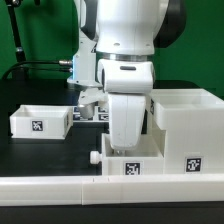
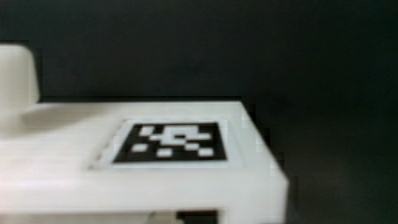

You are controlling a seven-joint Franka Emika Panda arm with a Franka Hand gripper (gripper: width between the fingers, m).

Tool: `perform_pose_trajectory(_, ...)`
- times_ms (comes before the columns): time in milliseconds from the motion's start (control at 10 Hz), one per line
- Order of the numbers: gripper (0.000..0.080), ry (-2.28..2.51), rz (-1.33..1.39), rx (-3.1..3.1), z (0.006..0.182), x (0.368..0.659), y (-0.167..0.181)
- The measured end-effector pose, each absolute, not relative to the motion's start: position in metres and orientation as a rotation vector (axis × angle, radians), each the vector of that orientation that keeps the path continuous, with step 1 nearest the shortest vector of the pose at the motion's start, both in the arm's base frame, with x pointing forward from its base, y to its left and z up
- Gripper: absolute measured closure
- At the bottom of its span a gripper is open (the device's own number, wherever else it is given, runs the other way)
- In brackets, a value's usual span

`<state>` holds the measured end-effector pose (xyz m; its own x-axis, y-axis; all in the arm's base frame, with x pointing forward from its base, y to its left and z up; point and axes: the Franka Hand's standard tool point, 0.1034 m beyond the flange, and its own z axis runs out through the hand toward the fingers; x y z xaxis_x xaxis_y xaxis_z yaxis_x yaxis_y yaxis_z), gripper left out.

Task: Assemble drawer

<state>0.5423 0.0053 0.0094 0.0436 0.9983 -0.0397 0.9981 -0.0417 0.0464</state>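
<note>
White plastic drawer unit [image 1: 185, 135], in three loose parts on the black worktop [image 1: 60, 155].
Its tall boxy housing [image 1: 195, 110] is the landmark. One small knobbed tray [image 1: 130, 165] sits just beside it toward the exterior view's left, under the white arm. The other tray [image 1: 40, 120] lies well apart on that side. The arm hides the jaws, so their state cannot be told. A good grasp likely takes the near tray's wall squarely and keeps it level with the housing's opening.

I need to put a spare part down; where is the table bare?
Bare black table lies between the tray at the exterior view's left and the border rail. Crowded in the middle: the arm stands over the knobbed tray, tight against the housing.
</note>
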Motion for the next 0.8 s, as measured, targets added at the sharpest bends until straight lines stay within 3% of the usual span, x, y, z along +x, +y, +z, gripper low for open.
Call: perform_pose_trajectory(800, 0.0757, 2.156, -0.039, 2.21, 0.0096, 0.5413, 0.0034)
